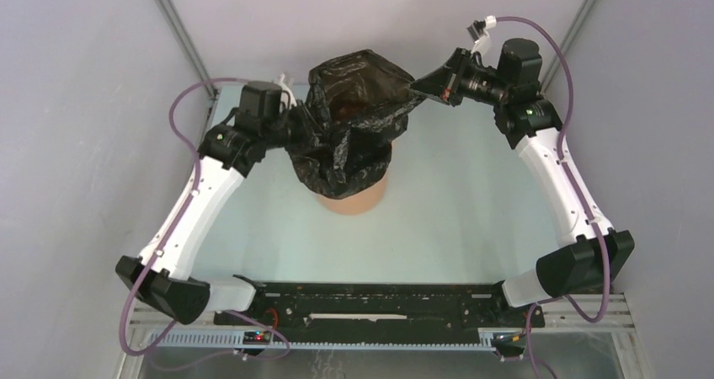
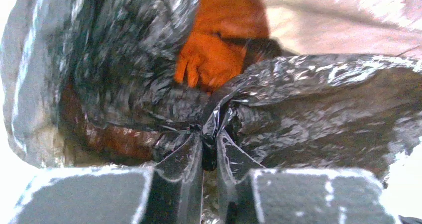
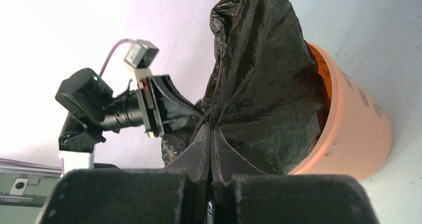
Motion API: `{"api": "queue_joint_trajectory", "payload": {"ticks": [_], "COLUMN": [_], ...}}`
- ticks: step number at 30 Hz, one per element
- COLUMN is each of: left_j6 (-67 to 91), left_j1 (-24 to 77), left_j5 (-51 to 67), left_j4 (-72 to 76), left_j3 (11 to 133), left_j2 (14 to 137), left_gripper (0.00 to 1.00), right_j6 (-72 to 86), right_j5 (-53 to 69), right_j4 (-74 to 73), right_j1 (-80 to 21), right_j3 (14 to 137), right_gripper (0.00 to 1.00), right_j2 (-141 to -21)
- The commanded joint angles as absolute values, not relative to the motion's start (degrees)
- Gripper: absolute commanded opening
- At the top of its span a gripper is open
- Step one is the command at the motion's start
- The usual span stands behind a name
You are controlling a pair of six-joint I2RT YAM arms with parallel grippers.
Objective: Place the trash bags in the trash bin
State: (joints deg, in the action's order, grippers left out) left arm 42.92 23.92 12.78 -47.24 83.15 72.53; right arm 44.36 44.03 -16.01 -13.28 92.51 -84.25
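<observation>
Trash bin (image 1: 358, 200) stands upright on the table (image 1: 471, 219), approx. midway btwn the two arms. The trash bag (image 1: 354, 118) sits on top of it. The black film bulges up well above the bin's rim and its folds hang down over the outside of the bin wall on the near and left sides, so only the lower orange wall shows in the top view. On the bin's right side the film goes down inside the rim (right wrist view). The bag's mouth is spread open above the bin, w/ a reddish-orange tint showing through the thin film inside.

Left pincer (image 2: 209, 142): closed tight on a bunched pleat of the bag, left of the bin and above its rim; wrinkles fan out from the pinch point.

Right pincer (image 3: 211, 134): also clamped on bag film, up and to the right of the bin. It holds a taut edge stretched away from the bin, w/ creases running from the pinch toward the bin.
</observation>
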Motion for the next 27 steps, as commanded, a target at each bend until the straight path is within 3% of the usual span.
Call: {"api": "queue_joint_trajectory", "payload": {"ticks": [1, 5, 7, 8, 20, 23, 27], "left_j6": [37.71, 37.28, 37.84, 37.77, 28.69, 26.96, 27.01], "left_j1": [23.34, 23.15, 22.98, 22.94, 22.52, 22.50, 22.50], "left_j5": [10.22, 11.54, 13.43, 13.75, 10.68, 6.33, 3.33], "left_j4": [-45.25, -40.53, -38.33, -37.83, -33.25, -38.81, -42.85], "left_j3": [94.98, 97.36, 96.82, 96.59, 90.66, 94.84, 100.24], "left_j2": [75.48, 77.60, 79.18, 80.11, 86.94, 86.42, 81.02], "left_gripper": [0.15, 0.13, 0.01, 0.00, 0.01, 0.19, 0.64], "right_j6": [44.77, 44.41, 44.19, 44.09, 37.90, 39.71, 44.54], "right_j5": [43.87, 43.77, 43.73, 43.69, 40.81, 39.57, 37.64], "right_j4": [-13.70, -13.61, -13.55, -13.47, -13.64, -14.04, -13.72], "right_j1": [-13.63, -13.69, -13.71, -13.78, -15.02, -14.94, -14.60], "right_j3": [92.68, 92.64, 92.64, 92.64, 91.07, 90.94, 91.19], "right_gripper": [0.00, 0.00, 0.00, 0.00, 0.00, 0.00, 0.00], "right_j2": [-81.44, -81.96, -82.35, -82.55, -84.69, -84.83, -84.18]}}
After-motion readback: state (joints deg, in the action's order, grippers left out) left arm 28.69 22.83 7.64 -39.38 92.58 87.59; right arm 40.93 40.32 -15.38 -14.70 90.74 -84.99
